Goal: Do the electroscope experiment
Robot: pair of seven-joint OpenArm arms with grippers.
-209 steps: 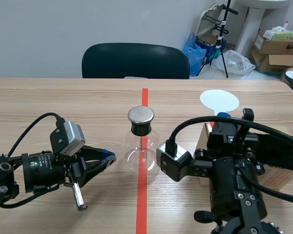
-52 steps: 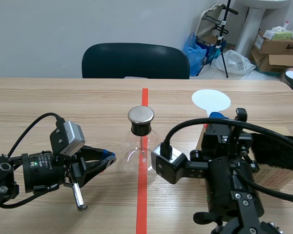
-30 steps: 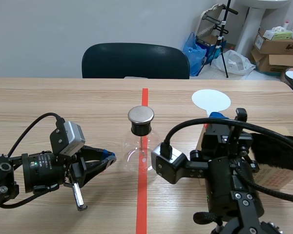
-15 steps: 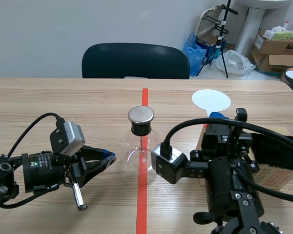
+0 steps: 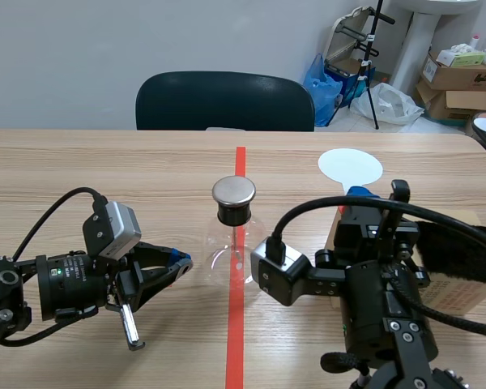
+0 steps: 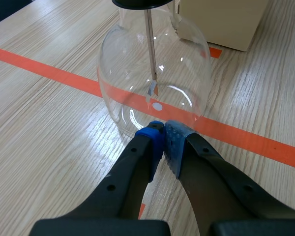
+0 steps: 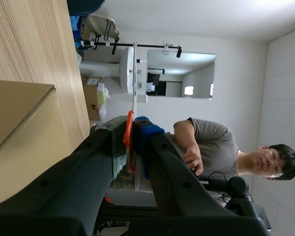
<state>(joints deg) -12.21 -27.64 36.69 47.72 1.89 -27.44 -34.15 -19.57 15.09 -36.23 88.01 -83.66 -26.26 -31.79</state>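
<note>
The electroscope, a round glass flask (image 5: 233,243) with a black stopper and metal disc cap (image 5: 233,191), stands on the orange-red tape line at the table's middle. A rod with small foil leaves (image 6: 152,86) hangs inside the flask (image 6: 155,73). My left gripper (image 5: 178,263) lies low on the table, shut on nothing, its blue fingertips (image 6: 163,135) just short of the flask's left side. My right gripper (image 5: 362,196) is raised and turned sideways, shut on the orange handle (image 7: 129,142) of a paddle whose white disc (image 5: 350,167) stands right of the flask.
A cardboard box (image 5: 462,284) with black fur (image 5: 462,247) on it sits beside the right arm and under the right gripper (image 7: 19,128). A dark chair (image 5: 225,101) stands behind the table. A person (image 7: 211,142) is off to the side.
Since the earliest frame the right arm has shifted a little to the left with the paddle. Over the last second nothing has moved.
</note>
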